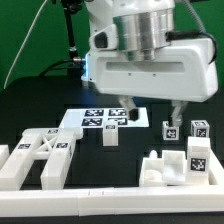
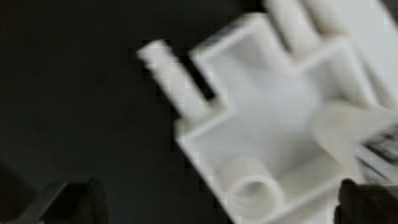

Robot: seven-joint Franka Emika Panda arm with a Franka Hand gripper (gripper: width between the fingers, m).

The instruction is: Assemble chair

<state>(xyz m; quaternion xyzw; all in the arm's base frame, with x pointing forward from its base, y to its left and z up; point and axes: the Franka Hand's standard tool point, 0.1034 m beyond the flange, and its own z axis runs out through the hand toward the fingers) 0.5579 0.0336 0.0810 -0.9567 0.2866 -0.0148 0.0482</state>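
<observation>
My gripper [image 1: 151, 110] hangs open above the middle of the black table, holding nothing. The chair lies in loose white tagged pieces. A flat cross-braced piece [image 1: 45, 152] is at the exterior view's left. A small block [image 1: 110, 136] sits near the middle. Several chunky blocks [image 1: 196, 156] stand at the exterior view's right. In the wrist view my gripper [image 2: 222, 206] stands wide, with its dark fingertips [image 2: 79, 202] apart. Below it lies a blurred white piece [image 2: 267, 95] with a thin prong and round pegs. That piece lies clear of the fingertips.
The marker board [image 1: 98, 117] lies flat just behind the small block, under the gripper. A long white border rail [image 1: 110, 205] runs along the table's front edge. A green curtain hangs behind the arm.
</observation>
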